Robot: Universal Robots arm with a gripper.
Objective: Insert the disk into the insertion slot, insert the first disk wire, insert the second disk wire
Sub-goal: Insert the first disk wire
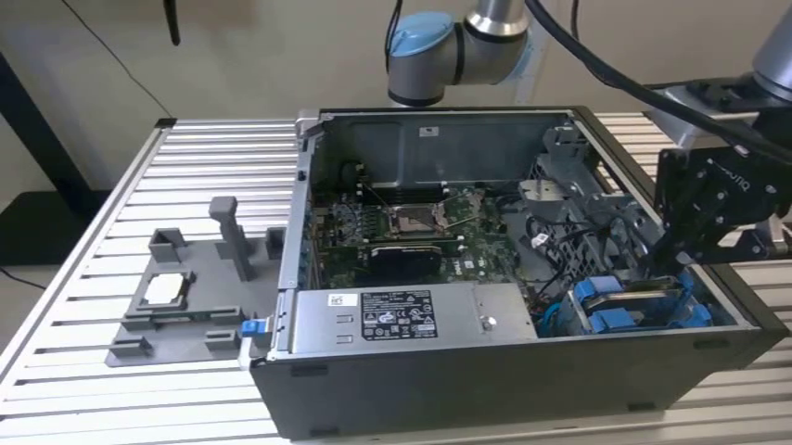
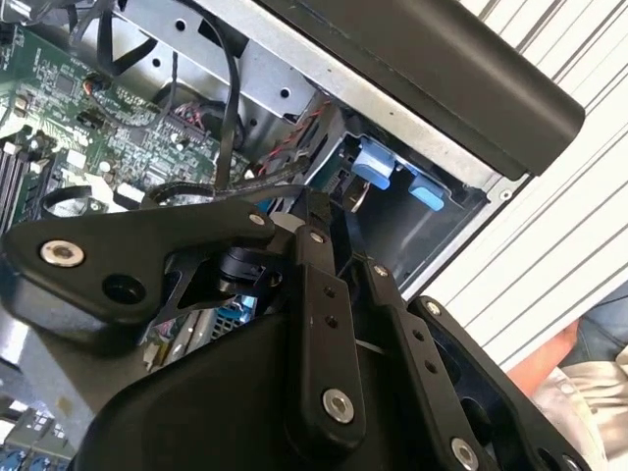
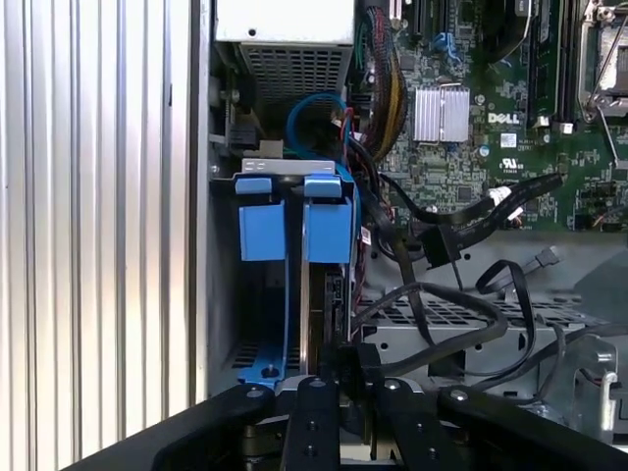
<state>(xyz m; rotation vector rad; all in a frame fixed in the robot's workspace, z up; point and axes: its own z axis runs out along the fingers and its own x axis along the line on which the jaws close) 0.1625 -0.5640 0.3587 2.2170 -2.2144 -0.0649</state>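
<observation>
The disk (image 1: 640,290) stands on edge in its blue frame (image 1: 609,320), down in the insertion slot (image 1: 559,320) at the case's front corner on the exterior view's right. My gripper (image 1: 663,271) reaches down beside the disk and looks shut on a disk wire's connector. In the first wrist view the disk (image 3: 327,304) is seen edge-on ahead of the gripper (image 3: 345,365) fingers, with the frame's blue tabs (image 3: 329,231) at the slot's (image 3: 275,167) far end. Loose black disk wires with connectors (image 3: 439,243) lie beside the cage. The second wrist view shows the gripper (image 2: 345,257) pointing into the slot (image 2: 422,211).
A grey power supply box (image 1: 384,320) fills the case's front, with the motherboard (image 1: 409,227) behind it. A grey fixture with posts (image 1: 185,297) sits on the slatted table (image 1: 210,158) at the exterior view's left. A person's hand (image 2: 579,368) shows past the case's edge.
</observation>
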